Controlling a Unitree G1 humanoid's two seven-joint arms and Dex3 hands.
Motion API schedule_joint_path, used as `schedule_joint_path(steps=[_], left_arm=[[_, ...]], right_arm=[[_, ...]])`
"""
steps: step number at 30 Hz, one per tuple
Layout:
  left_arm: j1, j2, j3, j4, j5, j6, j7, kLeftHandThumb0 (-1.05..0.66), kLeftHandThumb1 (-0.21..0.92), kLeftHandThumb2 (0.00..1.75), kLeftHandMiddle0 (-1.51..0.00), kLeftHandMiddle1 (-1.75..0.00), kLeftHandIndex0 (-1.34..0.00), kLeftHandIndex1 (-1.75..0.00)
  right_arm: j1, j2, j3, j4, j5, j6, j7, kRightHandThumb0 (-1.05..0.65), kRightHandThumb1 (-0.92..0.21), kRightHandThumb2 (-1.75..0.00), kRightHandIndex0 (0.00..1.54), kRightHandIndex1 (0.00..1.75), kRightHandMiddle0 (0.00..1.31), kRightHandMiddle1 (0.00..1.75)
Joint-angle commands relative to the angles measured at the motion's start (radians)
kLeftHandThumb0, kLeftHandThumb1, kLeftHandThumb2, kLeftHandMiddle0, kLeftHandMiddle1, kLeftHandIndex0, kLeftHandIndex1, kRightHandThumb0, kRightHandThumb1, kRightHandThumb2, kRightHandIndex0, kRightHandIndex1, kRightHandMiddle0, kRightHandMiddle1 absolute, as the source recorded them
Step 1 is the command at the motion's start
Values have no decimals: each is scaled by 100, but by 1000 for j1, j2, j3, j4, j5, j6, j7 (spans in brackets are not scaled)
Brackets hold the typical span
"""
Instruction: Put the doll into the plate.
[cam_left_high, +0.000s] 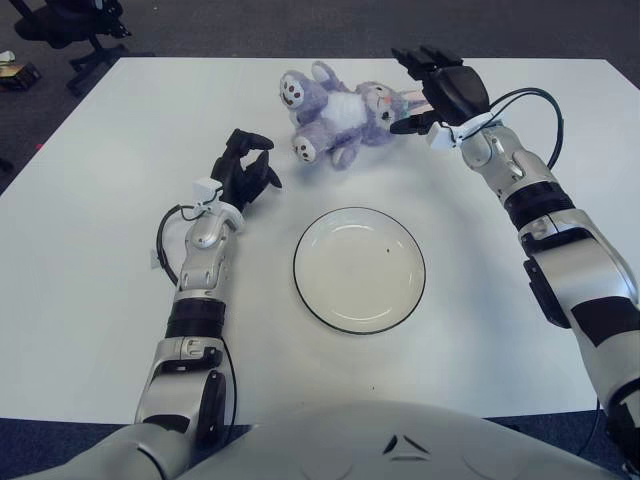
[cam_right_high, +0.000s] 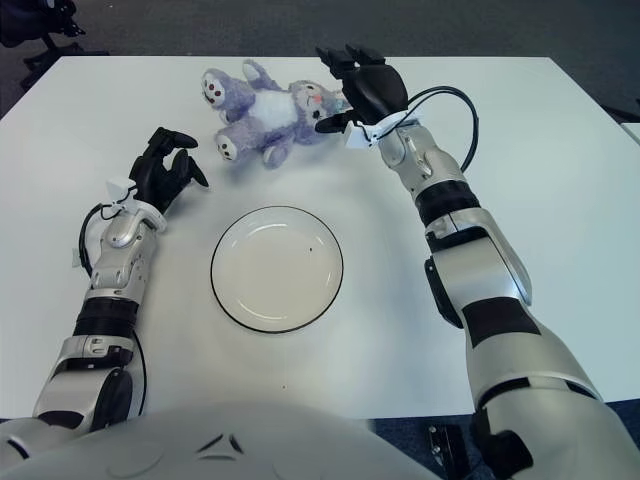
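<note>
My left robot hand (cam_left_high: 243, 170) hovers over the white desk (cam_left_high: 90, 200), fingers curled on nothing. The empty plate (cam_left_high: 359, 269) sits at centre. Beyond it lies the purple doll (cam_left_high: 340, 111). My right robot hand (cam_left_high: 432, 92) is spread wide at the doll's head, gripping nothing.

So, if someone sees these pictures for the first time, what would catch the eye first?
Probably the purple doll, lying at the far side of the white table, with the right hand open right at its head. Next, the plate in the middle of the table, nearer the robot, with nothing on it. The left hand shows to the left of the plate, fingers curled, holding nothing.
</note>
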Motion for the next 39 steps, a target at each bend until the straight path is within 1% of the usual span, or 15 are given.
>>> schedule_joint_path(steps=[1,7,10,13,17,28,32,39], left_arm=[[12,3,-2,-13,7,-2,0,-35,92,47,-85,-175,-25,-171],[16,8,-1,-17,6,-2,-3,-35,92,47,-85,-175,-25,-171],[17,8,-1,-18,6,-2,-3,-35,92,47,-85,-175,-25,-171],[18,10,-1,-19,6,-2,-4,-35,92,47,-85,-175,-25,-171],[21,11,-1,-22,5,-2,-4,-35,92,47,-85,-175,-25,-171],[21,11,0,-21,5,-5,-3,-35,92,47,-85,-175,-25,-171],[21,8,0,-22,3,-5,-3,-35,92,47,-85,-175,-25,-171],[25,7,-1,-25,2,-7,-5,-35,92,47,-85,-175,-25,-170]], right_arm=[[-41,20,21,38,-9,27,4,-77,-92,-4,20,1,21,2],[-82,50,51,112,-13,60,1,-76,-92,-3,22,1,22,2],[-93,55,61,131,-9,64,-1,-76,-92,-2,23,1,22,2],[-118,80,79,184,-16,90,1,-75,-92,-1,23,1,22,2],[-138,96,97,225,-16,103,-1,-75,-91,-1,24,1,22,1],[-156,108,113,258,-5,116,12,-75,-92,0,24,0,22,1],[-170,120,121,277,-7,141,24,-76,-92,0,25,0,22,1],[-179,125,128,297,-8,156,19,-76,-92,-1,25,0,22,1]])
